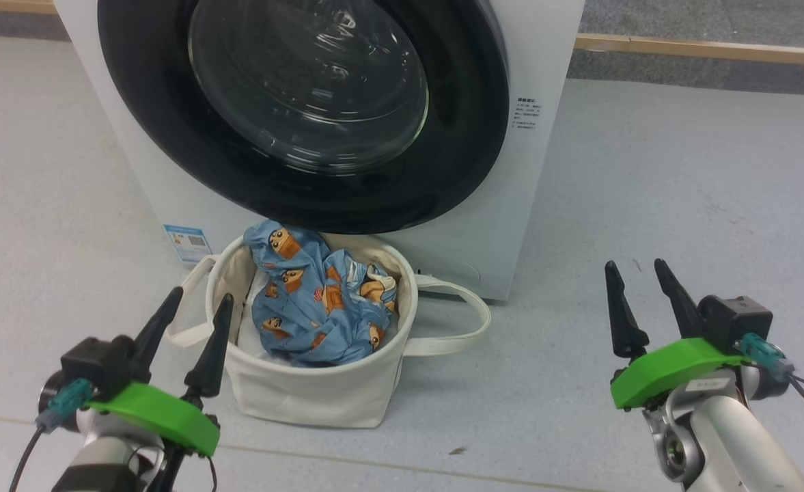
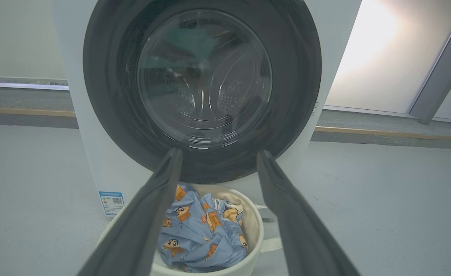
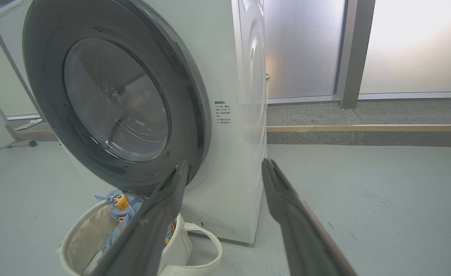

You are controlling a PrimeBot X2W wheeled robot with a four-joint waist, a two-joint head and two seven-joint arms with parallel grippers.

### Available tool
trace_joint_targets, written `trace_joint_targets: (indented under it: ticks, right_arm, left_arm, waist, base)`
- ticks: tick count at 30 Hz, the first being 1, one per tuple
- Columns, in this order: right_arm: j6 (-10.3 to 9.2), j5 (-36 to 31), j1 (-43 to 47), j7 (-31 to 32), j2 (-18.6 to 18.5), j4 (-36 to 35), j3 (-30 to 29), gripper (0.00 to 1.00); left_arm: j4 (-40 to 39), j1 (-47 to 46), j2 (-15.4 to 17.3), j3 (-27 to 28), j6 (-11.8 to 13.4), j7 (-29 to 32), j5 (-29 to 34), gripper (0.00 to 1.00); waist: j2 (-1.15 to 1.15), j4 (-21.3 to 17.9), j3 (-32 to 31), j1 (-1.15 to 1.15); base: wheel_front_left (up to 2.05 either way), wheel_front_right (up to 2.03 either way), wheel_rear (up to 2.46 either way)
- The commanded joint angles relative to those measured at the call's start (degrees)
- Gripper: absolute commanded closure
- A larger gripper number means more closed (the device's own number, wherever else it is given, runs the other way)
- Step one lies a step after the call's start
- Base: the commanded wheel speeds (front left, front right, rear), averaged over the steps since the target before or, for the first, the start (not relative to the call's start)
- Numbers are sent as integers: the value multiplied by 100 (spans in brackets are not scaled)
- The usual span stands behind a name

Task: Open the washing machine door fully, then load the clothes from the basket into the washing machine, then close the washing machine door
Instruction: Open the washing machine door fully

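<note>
Just below door rim (image 1: pixel 320 205), the basket (image 1: pixel 306 400).

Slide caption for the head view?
Open, empty left gripper and right gripper flank the basket of clothes below the washing machine door.

Grey floor (image 1: pixel 682 205) carrying a white washing machine (image 1: pixel 497 225), cream basket (image 1: pixel 306 396) sitting just in front of it, its strap handle (image 1: pixel 466 336) sticking out above the floor, dark speck (image 1: pixel 456 451) lying nearby

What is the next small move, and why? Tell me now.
Probably lift the right gripper to the right rim of the washing machine door to pull it open: the door looks shut, the gripper is open and empty, and the clothes lie in the basket.
</note>
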Motion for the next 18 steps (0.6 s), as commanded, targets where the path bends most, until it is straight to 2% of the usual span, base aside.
trace_joint_targets:
  ticks: [1,4,8,18]
  right_arm:
    - [0,26,-90,-37,22,-162,66,0]
    - [0,43,-130,-45,19,-160,26,0]
    - [0,43,-263,-59,38,-174,-84,0]
    - [0,57,-728,-78,72,-221,-292,0]
  left_arm:
    - [-191,-166,121,252,41,-70,-34,0]
    - [-237,-107,48,339,99,-70,-150,0]
    - [-406,-48,-117,655,357,-70,-192,0]
    - [-682,-53,-236,946,294,-70,133,0]
  waist:
    - [0,4,12,0]
    - [0,16,81,0]
    - [0,32,299,0]
    - [0,144,914,0]
  base:
    - [0,0,0]
    - [0,0,0]
    - [0,0,0]
    - [0,0,0]
